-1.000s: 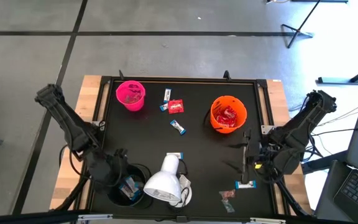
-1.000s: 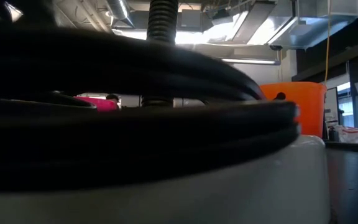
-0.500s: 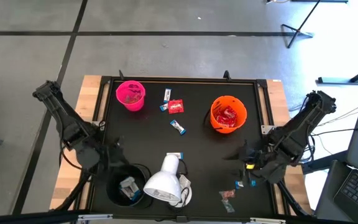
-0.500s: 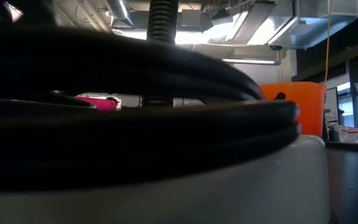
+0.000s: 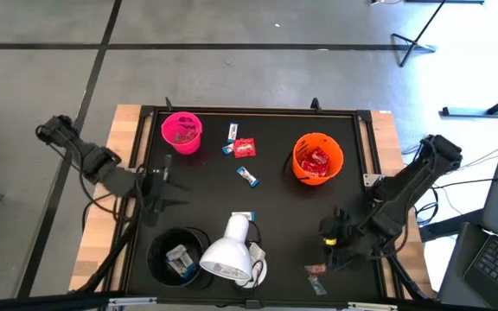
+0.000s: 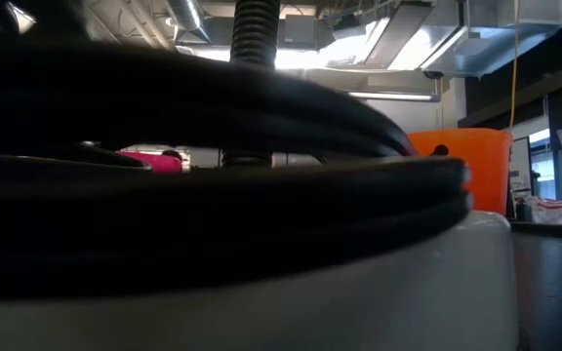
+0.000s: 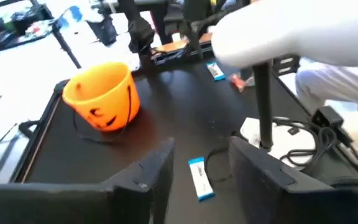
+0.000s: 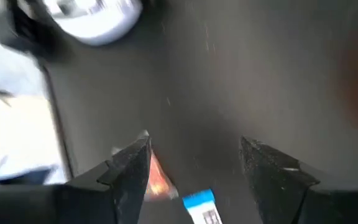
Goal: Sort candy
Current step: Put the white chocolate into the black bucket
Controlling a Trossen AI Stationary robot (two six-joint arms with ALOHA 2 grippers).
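Loose candy lies on the black tray: white-and-blue bars (image 5: 233, 131), (image 5: 247, 175), (image 5: 243, 216), a red packet (image 5: 245, 149), and near the right edge a bar (image 5: 330, 256) beside a pinkish piece (image 5: 316, 270). My left gripper (image 5: 158, 186) is open, above the tray's left side, between the pink cup (image 5: 181, 131) and the black cup (image 5: 178, 257); its wrist view shows a bar (image 7: 199, 178) ahead. My right gripper (image 5: 331, 233) is open, hovering just over the right bar (image 8: 201, 206) and the pinkish piece (image 8: 157, 177), touching neither.
The orange cup (image 5: 317, 158) holds red packets; the black cup holds wrapped pieces. A white lamp head (image 5: 227, 255) with its stalk and cable sits at the near middle. In the low view the lamp's cable and base (image 6: 261, 283) block almost everything. The tray rim (image 5: 249, 111) bounds the area.
My left gripper has drawn back from above the black cup toward the far edge and a little to the left, staying open. My right gripper has turned and shifted toward the near edge and slightly left, closing in on the bar near the right edge. No candy has moved.
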